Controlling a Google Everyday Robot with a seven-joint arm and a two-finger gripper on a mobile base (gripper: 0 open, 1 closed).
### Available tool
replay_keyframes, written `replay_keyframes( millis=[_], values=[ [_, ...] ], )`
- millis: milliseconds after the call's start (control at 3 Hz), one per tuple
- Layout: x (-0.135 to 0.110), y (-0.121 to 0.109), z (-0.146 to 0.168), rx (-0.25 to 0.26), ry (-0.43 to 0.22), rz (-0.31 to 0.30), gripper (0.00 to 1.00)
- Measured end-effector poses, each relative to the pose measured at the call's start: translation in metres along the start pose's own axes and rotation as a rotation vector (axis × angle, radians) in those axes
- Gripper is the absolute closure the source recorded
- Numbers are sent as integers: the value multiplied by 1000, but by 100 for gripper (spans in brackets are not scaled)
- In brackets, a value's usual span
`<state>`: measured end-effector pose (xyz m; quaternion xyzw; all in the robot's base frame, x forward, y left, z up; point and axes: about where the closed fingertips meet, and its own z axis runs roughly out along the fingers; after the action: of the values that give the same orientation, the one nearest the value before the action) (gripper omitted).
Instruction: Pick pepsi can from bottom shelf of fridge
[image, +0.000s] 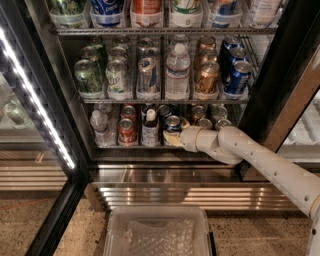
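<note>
While the pepsi can (172, 123) stands upright near the front of the bottom shelf (107, 147), roughly mid-width, its silver top faces up. Left of it: a small dark-labelled bottle (150, 129) just beside, then a red can (126, 131), then a clear water bottle (100, 127). To its right and behind, more cans (204, 122), partly hidden.

The gripper (175, 136) sits at the lower right side of the pepsi can, touching or very nearly so. Whether it is clamped on the can or apart from it cannot be told from this view. The white arm (270, 165) reaches in from the lower right, across the shelf's front edge.

Fridge (280, 75): door open, LED strip (37, 100) lit along the left. Copper-gold cans (207, 76) stand on the rack above. A clear plastic bin (157, 232) sits on the floor below the fridge.
</note>
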<state>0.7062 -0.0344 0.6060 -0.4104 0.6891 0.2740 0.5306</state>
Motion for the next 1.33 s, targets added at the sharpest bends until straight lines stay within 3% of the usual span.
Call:
replay_keyframes(
  millis=[667, 1333],
  values=[
    [-26, -1, 1, -32, -33, -23, 100],
    [-25, -1, 0, -39, -30, -27, 100]
  ],
)
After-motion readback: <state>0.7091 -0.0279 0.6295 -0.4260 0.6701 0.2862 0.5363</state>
